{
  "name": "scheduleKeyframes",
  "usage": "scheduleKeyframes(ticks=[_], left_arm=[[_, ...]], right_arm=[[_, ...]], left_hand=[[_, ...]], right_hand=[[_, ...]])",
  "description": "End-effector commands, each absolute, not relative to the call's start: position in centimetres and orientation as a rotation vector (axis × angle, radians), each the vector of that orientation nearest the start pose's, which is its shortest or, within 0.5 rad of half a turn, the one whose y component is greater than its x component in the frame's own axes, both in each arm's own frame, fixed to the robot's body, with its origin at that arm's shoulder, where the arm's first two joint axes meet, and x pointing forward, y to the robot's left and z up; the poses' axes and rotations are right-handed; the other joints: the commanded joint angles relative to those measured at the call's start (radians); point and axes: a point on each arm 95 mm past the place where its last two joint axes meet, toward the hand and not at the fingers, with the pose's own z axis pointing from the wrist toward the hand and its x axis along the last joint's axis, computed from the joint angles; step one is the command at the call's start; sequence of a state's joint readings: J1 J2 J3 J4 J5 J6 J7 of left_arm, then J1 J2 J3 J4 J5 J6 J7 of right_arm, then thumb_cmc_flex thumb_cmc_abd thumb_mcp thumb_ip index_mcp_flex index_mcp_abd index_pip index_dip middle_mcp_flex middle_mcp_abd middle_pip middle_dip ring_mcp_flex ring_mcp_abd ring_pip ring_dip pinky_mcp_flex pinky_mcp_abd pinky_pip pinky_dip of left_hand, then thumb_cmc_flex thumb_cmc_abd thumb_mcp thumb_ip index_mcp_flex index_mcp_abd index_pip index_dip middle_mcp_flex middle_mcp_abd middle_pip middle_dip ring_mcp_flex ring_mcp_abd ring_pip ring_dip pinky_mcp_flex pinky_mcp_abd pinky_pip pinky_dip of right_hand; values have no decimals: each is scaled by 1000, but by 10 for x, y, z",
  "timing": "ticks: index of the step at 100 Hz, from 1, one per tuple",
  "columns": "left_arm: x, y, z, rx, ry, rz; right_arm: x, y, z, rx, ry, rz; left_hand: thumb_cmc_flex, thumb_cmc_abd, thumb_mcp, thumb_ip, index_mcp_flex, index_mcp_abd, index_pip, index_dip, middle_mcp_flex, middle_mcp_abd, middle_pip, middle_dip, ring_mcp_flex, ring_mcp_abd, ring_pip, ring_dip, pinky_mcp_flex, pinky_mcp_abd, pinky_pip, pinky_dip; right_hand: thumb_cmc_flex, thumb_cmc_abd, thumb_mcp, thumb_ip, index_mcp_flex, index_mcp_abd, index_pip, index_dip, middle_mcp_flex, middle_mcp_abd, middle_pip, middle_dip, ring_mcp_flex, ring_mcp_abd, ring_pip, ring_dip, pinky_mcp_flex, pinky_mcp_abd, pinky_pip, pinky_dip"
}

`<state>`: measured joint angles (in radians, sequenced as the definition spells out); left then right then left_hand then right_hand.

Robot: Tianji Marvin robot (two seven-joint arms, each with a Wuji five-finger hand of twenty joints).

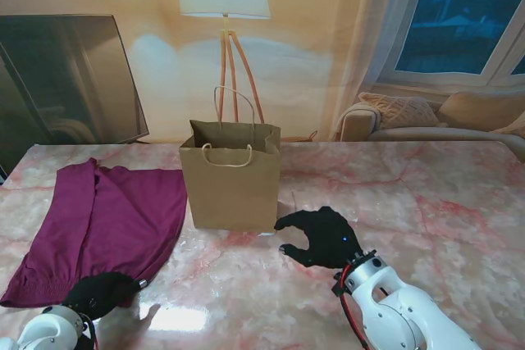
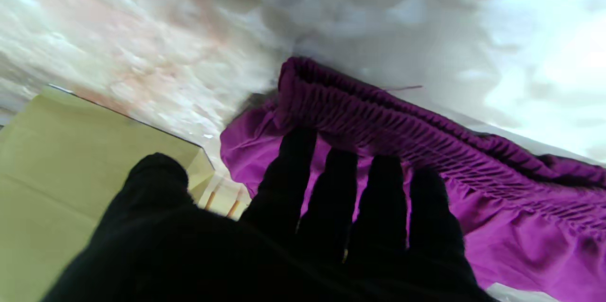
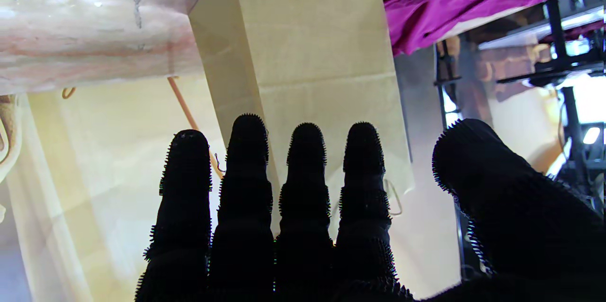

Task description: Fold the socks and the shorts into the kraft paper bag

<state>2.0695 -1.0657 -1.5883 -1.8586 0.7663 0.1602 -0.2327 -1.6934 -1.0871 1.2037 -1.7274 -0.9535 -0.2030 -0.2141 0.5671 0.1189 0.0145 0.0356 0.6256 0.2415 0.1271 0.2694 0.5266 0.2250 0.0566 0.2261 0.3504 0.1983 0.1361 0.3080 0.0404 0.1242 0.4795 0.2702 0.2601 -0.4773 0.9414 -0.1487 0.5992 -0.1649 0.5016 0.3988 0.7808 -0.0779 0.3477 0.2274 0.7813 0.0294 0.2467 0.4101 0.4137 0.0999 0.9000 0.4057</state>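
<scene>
Shorts [image 1: 102, 223], magenta, lie spread flat on the marble table [image 1: 426, 202] at my left, elastic waistband nearest me. Kraft paper bag [image 1: 230, 182] stands upright and open at table centre, just beside the shorts' right edge, back twine handle up, front one folded down. Left hand [image 1: 100, 293] rests at the waistband's near right corner; in the left wrist view its fingers [image 2: 331, 188] lie side by side over the fabric, thumb apart, grip not confirmed. Right hand [image 1: 324, 235] hovers near the bag's right base, fingers curved and slightly apart, thumb wide, holding nothing. Socks not made out.
</scene>
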Motion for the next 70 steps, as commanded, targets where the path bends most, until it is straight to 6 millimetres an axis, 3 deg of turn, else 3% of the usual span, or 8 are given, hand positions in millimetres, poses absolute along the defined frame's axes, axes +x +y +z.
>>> scheduleKeyframes(ticks=[1, 31, 48, 58, 64, 70], left_arm=[[267, 103, -379, -1902, 1432, -1087], [255, 89, -384, -1986, 1518, -1100], [245, 74, -390, -2078, 1542, -1172], [240, 65, -393, -2095, 1543, -1230], [237, 60, -393, -2100, 1525, -1279], [236, 53, -392, -2099, 1511, -1337]], right_arm=[[350, 35, -311, 1063, 1444, 1845], [349, 35, -317, 1079, 1447, 1844], [346, 39, -325, 1088, 1472, 1857], [342, 44, -333, 1109, 1516, 1870], [337, 48, -339, 1122, 1558, 1875], [333, 52, -343, 1119, 1598, 1882]], left_hand=[[-16, 52, 1, 41, 48, 13, 39, 25, 112, 27, 55, 37, 91, 32, 78, 51, 17, -12, 45, 37], [-26, 83, -9, 43, 162, 6, 94, 51, 251, 45, 91, 67, 212, 69, 157, 97, 68, 45, 209, 100], [-25, 105, -13, 38, 115, 28, 66, 36, 206, 56, 76, 55, 184, 68, 145, 84, 53, 35, 208, 96], [-21, 111, -17, 34, 81, 40, 46, 25, 175, 62, 71, 48, 165, 69, 138, 73, 51, 35, 201, 90], [-20, 108, -18, 32, 54, 52, 30, 16, 145, 68, 65, 43, 146, 72, 130, 64, 50, 37, 199, 88], [-17, 107, -18, 30, 25, 62, 13, 7, 116, 73, 61, 36, 127, 72, 123, 53, 49, 37, 199, 87]], right_hand=[[-27, 29, -18, 48, 18, -22, -3, 7, 18, 19, 17, 8, 12, 12, 19, 28, -12, 18, 31, 15], [-28, 38, -23, 49, 19, -29, 0, 11, 18, 18, 25, 11, 15, 14, 25, 41, -13, 20, 37, 26], [-20, 40, -16, 51, 37, -22, 9, 15, 49, 20, 47, 20, 44, 14, 39, 51, 19, -3, 48, 30], [31, 54, 42, 61, 97, -15, 42, 29, 114, 28, 92, 37, 95, 19, 56, 53, 65, -10, 70, 26], [87, 43, 124, -4, 103, -19, 83, -24, 142, 31, 102, 37, 122, 17, 63, 43, 89, -13, 94, 3], [137, 33, 192, -29, 103, -28, 159, -81, 171, 32, 109, 37, 149, 12, 71, 34, 113, -13, 118, -17]])
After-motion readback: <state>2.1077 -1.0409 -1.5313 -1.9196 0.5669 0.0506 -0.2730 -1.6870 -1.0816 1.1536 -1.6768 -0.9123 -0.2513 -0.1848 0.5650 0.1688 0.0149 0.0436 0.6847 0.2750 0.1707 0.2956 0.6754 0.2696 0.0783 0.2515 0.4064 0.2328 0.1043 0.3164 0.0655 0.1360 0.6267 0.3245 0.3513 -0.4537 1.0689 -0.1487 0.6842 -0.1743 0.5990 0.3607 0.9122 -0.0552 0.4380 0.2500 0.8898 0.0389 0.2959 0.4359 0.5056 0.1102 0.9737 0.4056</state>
